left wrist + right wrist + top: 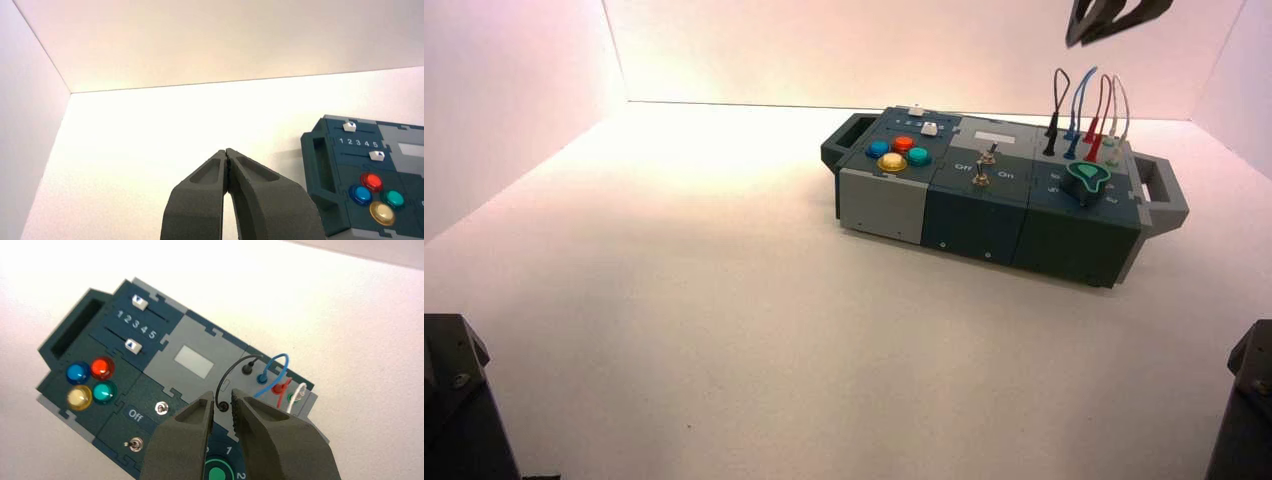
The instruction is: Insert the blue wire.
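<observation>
Blue wire loop standing upright at the box's right end

The dark teal and grey box (984, 190) of interlocking panels sits on a smooth white counter (724, 300). On its right end, the thin light-blue looped wire with darker blue plugs (1079, 98) arches between the black looped wire (1056, 92) and the red looped wire (1103, 95); whether its plugs are fully seated, I cannot tell. A white looped wire (1124, 95) stands beyond the red. Above these wires, the right hand (221, 396) has its jaws parted, gripping nothing. The left hand (226, 152) is off the box's left side, closed and empty. Domed round buttons (91, 382) and printed "1 2 3 4 5" and "Off" mark the box's top.
</observation>
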Robot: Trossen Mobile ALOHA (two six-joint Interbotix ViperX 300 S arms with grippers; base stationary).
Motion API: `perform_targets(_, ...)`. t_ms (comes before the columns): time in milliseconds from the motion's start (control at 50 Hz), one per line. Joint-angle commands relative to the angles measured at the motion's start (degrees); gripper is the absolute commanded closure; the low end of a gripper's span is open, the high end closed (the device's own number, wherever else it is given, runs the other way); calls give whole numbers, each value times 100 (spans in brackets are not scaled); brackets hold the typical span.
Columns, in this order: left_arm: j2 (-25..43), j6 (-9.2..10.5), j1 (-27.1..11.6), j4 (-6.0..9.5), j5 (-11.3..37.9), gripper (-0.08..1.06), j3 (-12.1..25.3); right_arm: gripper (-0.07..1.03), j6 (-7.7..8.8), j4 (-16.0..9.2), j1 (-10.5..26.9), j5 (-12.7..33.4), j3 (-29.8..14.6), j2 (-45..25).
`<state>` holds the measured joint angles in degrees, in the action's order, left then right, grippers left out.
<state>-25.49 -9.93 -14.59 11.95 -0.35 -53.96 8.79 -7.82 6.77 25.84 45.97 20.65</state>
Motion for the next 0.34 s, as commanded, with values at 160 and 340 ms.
perform_targets(160, -53, -35, 9, 0, -79, 100, 44, 75, -18, -70, 18, 79, 88, 527)
perform_targets(340, -167, -35, -105, 0, -26, 101, 0, 75, -26, -114, 18, 88, 264, 738)
